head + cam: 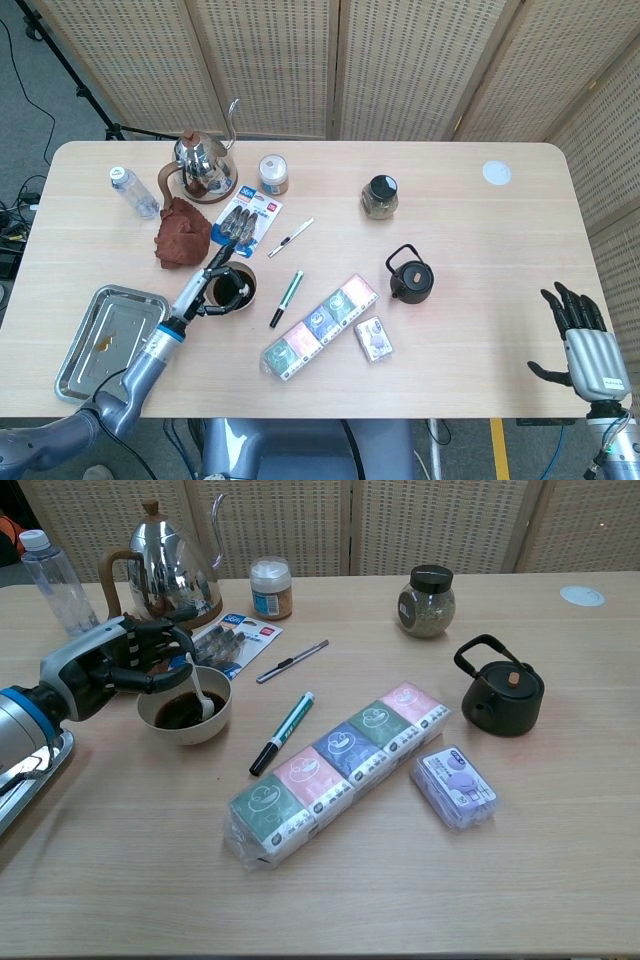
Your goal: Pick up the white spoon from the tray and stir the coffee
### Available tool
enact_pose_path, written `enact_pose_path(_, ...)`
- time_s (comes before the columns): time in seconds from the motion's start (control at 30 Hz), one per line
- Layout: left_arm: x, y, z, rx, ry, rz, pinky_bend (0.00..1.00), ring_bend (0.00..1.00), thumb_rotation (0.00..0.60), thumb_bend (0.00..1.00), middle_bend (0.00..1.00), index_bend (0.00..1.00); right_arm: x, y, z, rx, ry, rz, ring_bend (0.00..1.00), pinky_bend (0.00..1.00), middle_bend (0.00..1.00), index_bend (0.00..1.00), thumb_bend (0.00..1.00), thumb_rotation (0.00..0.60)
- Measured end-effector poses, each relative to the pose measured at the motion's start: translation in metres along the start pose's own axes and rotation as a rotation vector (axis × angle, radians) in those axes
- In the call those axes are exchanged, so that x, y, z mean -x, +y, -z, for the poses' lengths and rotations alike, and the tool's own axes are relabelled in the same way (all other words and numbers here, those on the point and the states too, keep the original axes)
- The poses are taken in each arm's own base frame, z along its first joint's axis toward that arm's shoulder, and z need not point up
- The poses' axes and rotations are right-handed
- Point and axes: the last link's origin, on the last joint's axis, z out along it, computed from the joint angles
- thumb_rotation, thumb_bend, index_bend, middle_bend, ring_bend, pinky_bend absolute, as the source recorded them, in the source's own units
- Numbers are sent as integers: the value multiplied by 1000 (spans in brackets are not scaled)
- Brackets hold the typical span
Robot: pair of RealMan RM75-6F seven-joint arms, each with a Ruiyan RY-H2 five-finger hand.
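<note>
The white spoon (197, 686) stands nearly upright in the white bowl of coffee (186, 732), its scoop down in the dark liquid. My left hand (112, 665) is just left of the bowl and pinches the top of the spoon's handle with its fingertips. In the head view the left hand (203, 288) lies against the bowl (238, 293); the spoon's handle is too small to make out clearly there. The metal tray (110, 340) sits at the table's front left without the spoon. My right hand (580, 338) hangs open off the table's front right corner, fingers spread.
Behind the bowl stand a steel kettle (170, 570), a water bottle (58, 585) and a brown cloth (182, 235). To its right lie a green marker (282, 732), a tissue multipack (335, 770), a purple packet (455, 786) and a black teapot (500, 690).
</note>
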Motion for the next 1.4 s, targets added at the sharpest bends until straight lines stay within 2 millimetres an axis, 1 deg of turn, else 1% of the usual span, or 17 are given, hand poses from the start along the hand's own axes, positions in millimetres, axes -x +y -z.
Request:
enact_pose_path(0.23,-6,3,-14,0,20,-13,0,0,600,476,0,659,1,0,-1,4,-1,2,0,0,0,0,0,600)
enact_pose_path(0.37,-4,6,-22,1,15,-16,0,0,600,476,0,659,0,1,-1,4,1,2,0,0,0,0,0,600)
enact_pose_path(0.5,0,7,-25,5,1,-10,0,0,600,476,0,659,0,1,-1,5,2,2,0,0,0,0,0,600)
enact_pose_path(0.7,10,10,-22,16,-30,16,0,0,600,476,0,659,0,0,-1,3,2,0,0,0,0,0,0,600)
enact_pose_path(0.87,14,10,-19,17,-39,20,0,0,600,476,0,659,-1,0,0,2,4,-1,0,0,0,0,0,600)
enact_pose_path(1.2,12,9,-7,8,-54,67,0,0,600,476,0,660,0,0,0,0,2,0,0,0,0,0,0,600)
enact_pose_path(1.4,5,4,-1,-8,-46,76,0,0,600,478,0,660,1,-1,0,-2,0,2,0,0,0,0,0,600)
